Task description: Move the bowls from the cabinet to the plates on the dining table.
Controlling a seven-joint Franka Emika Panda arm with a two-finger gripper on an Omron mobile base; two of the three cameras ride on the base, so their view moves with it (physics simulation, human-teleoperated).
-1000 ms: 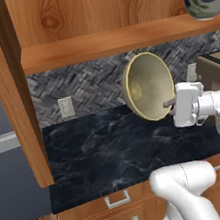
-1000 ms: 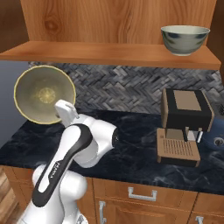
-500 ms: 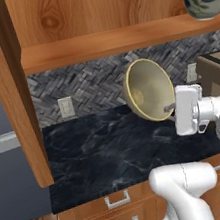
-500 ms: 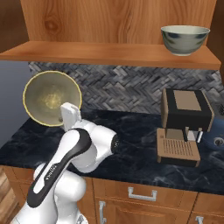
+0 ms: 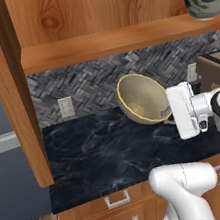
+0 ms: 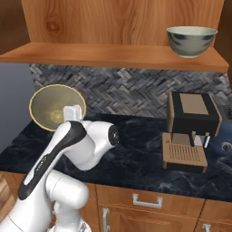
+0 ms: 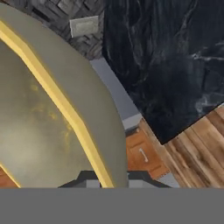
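The hand [image 7: 107, 183] pinches the tan bowl's [image 5: 141, 99] rim, fingertips mostly hidden.

A wooden shelf [image 6: 113, 56] inside the cabinet [image 5: 9, 98] carries one mottled bowl [image 6: 190, 41] near its right end. Below, the dark marble counter [image 5: 115, 157] bears a coffee machine [image 6: 190, 131] at the right.

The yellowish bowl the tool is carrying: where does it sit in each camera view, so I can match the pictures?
Left base view: yellowish bowl at centre, tipped on its side, opening facing the camera, above the black counter.
Right base view: at left, opening facing the camera, just behind the arm's hand.
Hand view: fills the left half, yellow rim running diagonally.
Shared landmark: the herringbone backsplash behind it.
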